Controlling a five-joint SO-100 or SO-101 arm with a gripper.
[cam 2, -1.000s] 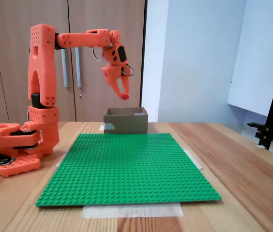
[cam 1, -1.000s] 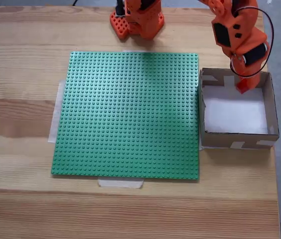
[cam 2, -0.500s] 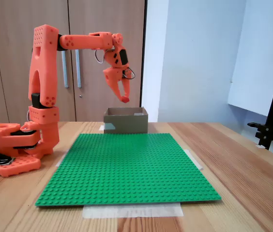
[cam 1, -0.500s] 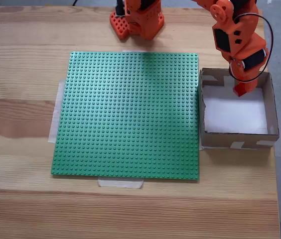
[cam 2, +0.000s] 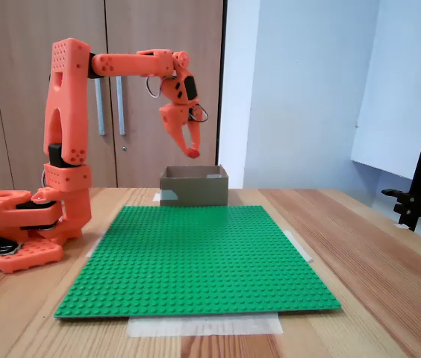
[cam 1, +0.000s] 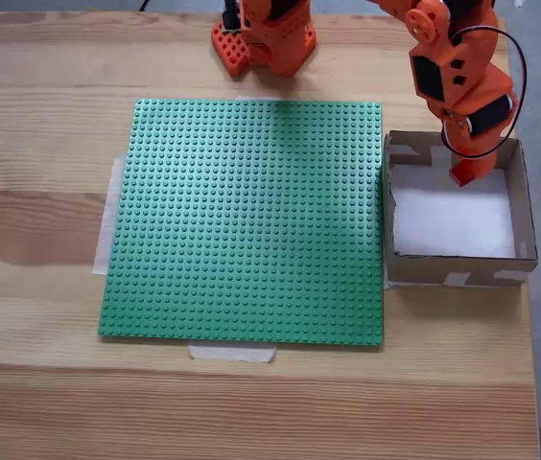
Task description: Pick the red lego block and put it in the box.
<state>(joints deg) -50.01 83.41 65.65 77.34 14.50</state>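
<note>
Arm: the orange arm (cam 2: 67, 142) stands at the far edge of the table (cam 1: 40, 230) in the top-down fixed view, reaching out sideways with its wrist bent down.
Gripper: the gripper (cam 1: 463, 173) hangs over the back part of the box (cam 1: 458, 276), well above the rim in the side-on fixed view (cam 2: 191, 152).
Fingers: closed together on a small red piece at their tip, the red brick (cam 1: 462, 174) (only a sliver of it shows, so its studs cannot be made out).
Brick: held up in the air, above the box's white floor and not touching it; seen at the fingertips in the side-on view too (cam 2: 192, 153).
Box: just beside the right edge of the green baseplate (cam 1: 246, 220) in the top-down view, walls patched with pale tape.
Baseplate: flat on the table, held by strips of tape (cam 1: 232, 352).
</note>
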